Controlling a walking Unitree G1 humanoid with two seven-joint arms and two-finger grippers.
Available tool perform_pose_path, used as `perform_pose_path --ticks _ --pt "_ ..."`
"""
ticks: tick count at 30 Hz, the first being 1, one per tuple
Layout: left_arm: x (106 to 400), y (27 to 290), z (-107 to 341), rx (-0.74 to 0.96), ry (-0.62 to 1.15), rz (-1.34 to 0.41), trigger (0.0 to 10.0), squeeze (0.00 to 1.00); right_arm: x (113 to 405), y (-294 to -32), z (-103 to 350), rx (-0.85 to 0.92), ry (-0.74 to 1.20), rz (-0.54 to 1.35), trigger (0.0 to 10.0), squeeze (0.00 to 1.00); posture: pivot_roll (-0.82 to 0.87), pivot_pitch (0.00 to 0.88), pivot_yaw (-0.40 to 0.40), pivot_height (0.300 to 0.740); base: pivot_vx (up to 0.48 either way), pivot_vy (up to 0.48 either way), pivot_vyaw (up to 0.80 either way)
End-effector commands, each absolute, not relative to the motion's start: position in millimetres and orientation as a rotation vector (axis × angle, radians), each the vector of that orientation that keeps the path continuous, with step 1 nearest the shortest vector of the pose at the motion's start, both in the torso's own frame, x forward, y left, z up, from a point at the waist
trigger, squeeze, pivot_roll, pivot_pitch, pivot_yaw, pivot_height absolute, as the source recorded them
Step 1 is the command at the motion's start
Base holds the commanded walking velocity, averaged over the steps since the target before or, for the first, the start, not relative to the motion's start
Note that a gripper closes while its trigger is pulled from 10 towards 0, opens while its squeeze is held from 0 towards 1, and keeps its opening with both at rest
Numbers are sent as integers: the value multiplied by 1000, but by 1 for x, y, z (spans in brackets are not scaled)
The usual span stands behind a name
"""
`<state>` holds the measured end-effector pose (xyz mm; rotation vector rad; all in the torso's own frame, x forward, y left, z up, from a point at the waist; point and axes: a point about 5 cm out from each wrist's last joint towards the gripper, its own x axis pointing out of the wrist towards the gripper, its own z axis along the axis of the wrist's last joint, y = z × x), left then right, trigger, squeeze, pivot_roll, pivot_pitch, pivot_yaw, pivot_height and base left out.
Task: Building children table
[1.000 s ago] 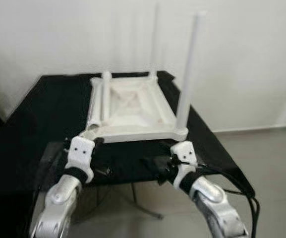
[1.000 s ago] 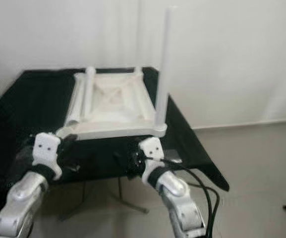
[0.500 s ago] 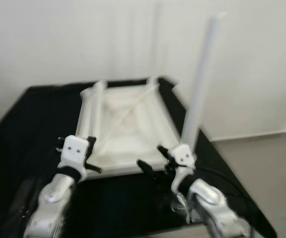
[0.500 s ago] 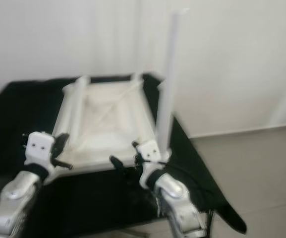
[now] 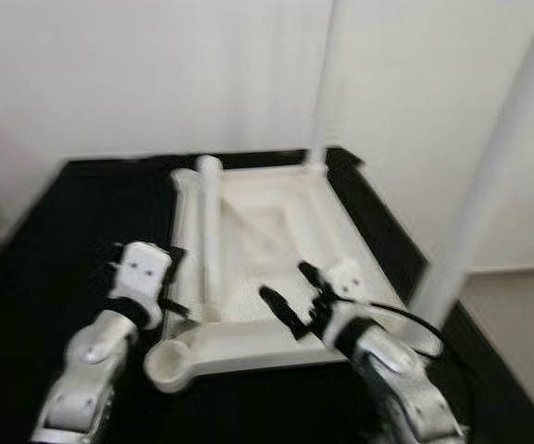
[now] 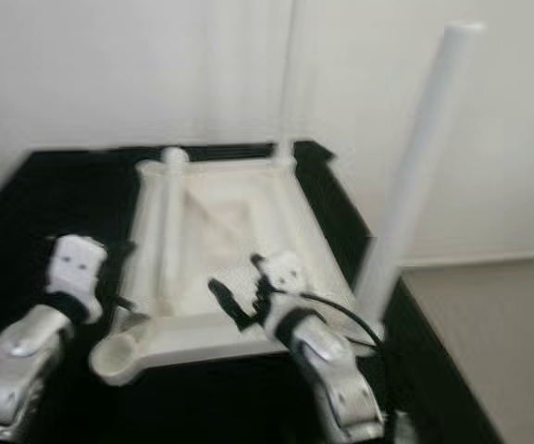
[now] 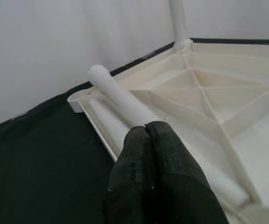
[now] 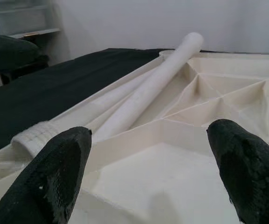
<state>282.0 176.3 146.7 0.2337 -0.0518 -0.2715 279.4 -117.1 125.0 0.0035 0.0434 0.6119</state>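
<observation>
A white plastic children's tabletop (image 5: 276, 268) lies upside down on the black-covered desk (image 5: 72, 240), its ribbed underside facing up. Two white round legs stand upright in its corners: one at the near right corner (image 5: 484, 176), one at the far right corner (image 5: 322, 92). Two loose white legs (image 5: 209, 217) lie side by side along its left edge. The near left corner socket (image 5: 169, 363) is open.
</observation>
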Motion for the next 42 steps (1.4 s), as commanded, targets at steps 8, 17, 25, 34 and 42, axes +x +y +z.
perform_pose_path --ticks 8,17,25,34,42 --pt "272 166 151 382 -60 -489 10000 0 278 -118 123 35 48 615 10000 0 -11 0 18 740 0 103 0" --pt "260 158 151 605 -18 -745 10000 1000 278 -119 123 53 50 615 10000 0 -12 0 17 740 0 0 0" --pt "257 143 150 666 -19 -837 10000 1000 279 -123 122 85 51 578 10000 0 -14 0 13 740 0 0 0" --pt "270 135 146 863 -25 -852 10000 1000 283 -134 119 177 69 474 10000 0 -22 0 11 740 0 0 0" --pt "281 138 139 1088 18 -847 10000 1000 282 -131 119 187 72 486 10000 0 -30 0 23 740 0 0 0"
